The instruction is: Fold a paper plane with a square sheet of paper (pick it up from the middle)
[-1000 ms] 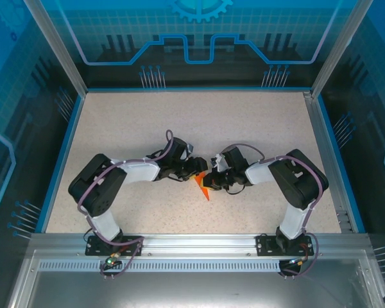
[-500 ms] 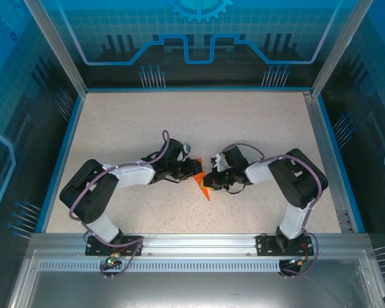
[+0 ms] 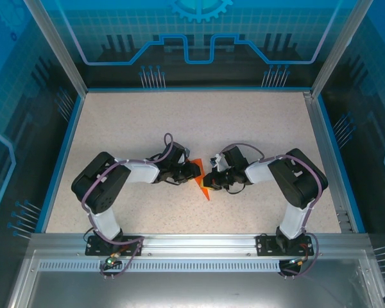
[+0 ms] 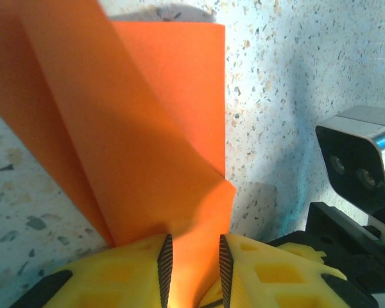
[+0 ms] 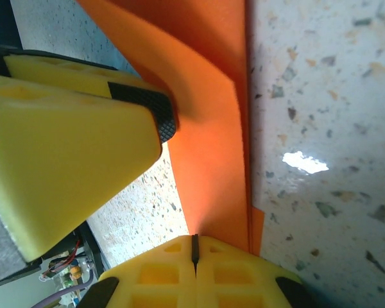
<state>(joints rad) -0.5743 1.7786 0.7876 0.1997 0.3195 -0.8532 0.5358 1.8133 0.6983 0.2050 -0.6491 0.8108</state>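
Paper plane [image 3: 204,188] sits at the middle of the table [image 3: 256,122]. It is a small orange wedge with its tip pointing to about 5 o'clock. The left gripper [image 3: 194,172] is at its 10 o'clock and the right gripper [image 3: 210,181] at its 3 o'clock, both right against it. From this height the jaws themselves are too small to read.

The left wrist view brings the folds close. Layered orange flaps lie over the speckled surface, with a straight folded edge running up toward 12 o'clock. At 6 o'clock the left jaws stand narrowly apart, the black pads [image 4: 165,263] on either side of an orange fold that fills the gap, so they are still part open around the paper. At 3 o'clock a silver-cased camera [image 4: 362,160] on the other wrist shows.

The right wrist view shows the right jaws pressed fully together at 6 o'clock, pinching the plane's stacked edge. From 9 o'clock a yellow finger [image 5: 70,147] of the left arm reaches in, its black tip bearing on the orange surface.
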